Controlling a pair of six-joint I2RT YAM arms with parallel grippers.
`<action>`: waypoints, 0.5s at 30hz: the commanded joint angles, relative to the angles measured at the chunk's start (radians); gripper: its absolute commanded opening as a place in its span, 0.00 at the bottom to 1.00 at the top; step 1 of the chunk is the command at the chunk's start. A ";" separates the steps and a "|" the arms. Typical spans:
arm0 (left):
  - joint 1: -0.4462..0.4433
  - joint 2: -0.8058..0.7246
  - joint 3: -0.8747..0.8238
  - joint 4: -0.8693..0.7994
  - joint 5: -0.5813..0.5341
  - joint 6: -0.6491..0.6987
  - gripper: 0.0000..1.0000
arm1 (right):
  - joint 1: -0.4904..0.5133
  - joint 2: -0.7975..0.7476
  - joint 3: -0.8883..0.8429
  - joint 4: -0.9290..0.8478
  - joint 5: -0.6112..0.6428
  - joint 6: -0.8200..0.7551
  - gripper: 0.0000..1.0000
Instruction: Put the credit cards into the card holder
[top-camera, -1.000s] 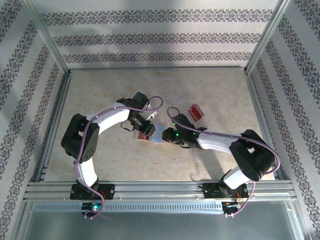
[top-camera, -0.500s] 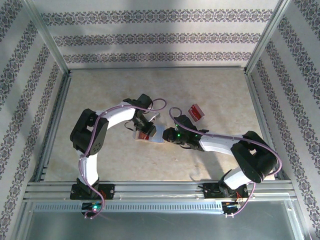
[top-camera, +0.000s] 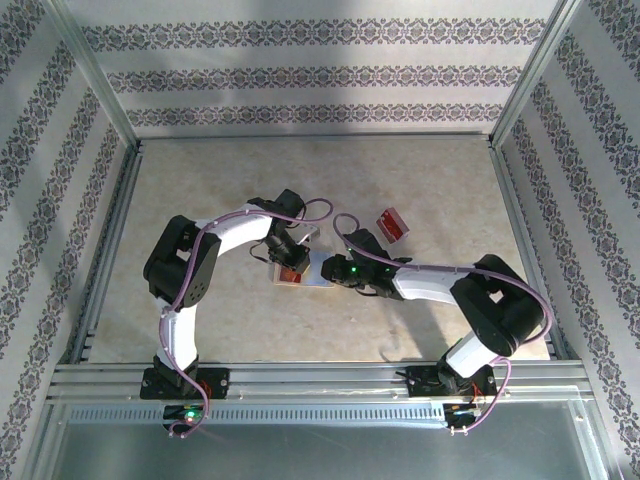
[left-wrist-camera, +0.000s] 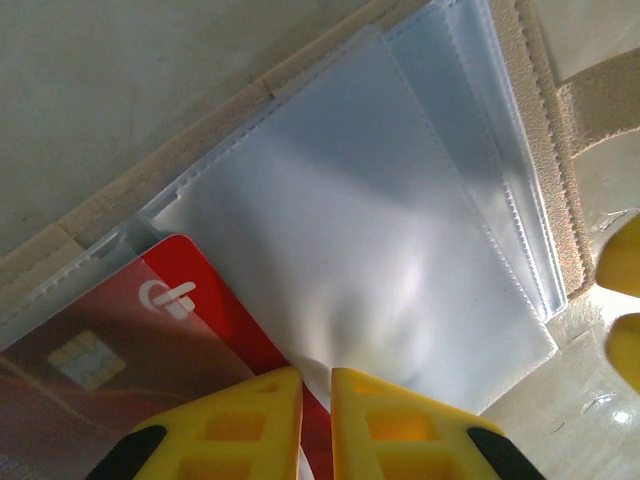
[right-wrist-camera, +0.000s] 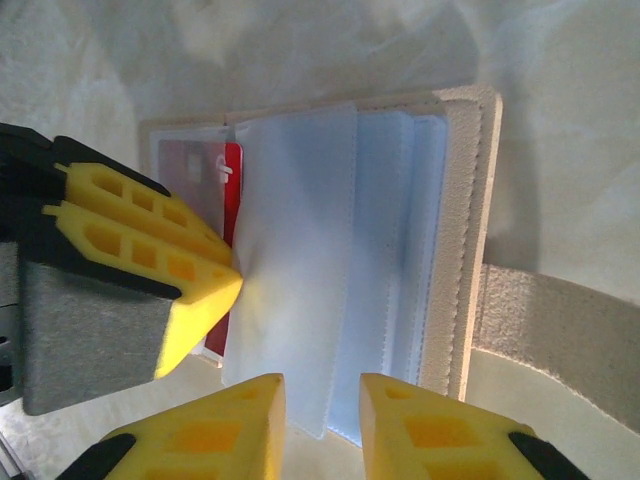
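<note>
Where both grippers meet: small tan rectangular fabric card holder lying open on the pale table; clear bluish plastic sleeves fanned across it; closing tab reaching out from one short edge
Right gripper: at the holder's near-right edge; yellow jaws partly apart; the sleeves' ends lie before the gap; nothing visibly clamped
Left gripper: at the holder's opposite side; yellow jaws almost together, pinching the edge of one loose sleeve leaf, which puckers at the tips
Red card: thin red plastic rectangle with a chip and a pale logo; under clear plastic on the holder's left-gripper side; how deep it sits, cannot tell
Spare cards: red with pale marking; on the table beyond the holder, to its right, well apart; how many, cannot tell
</note>
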 joint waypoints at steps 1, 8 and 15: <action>0.007 0.021 -0.005 -0.030 0.024 -0.004 0.15 | -0.010 0.036 0.035 0.031 -0.029 0.012 0.27; 0.018 0.021 -0.014 -0.024 0.025 -0.002 0.15 | -0.017 0.085 0.064 0.054 -0.057 0.023 0.28; 0.023 0.023 -0.015 -0.024 0.030 -0.004 0.15 | -0.019 0.090 0.051 0.053 -0.052 0.041 0.28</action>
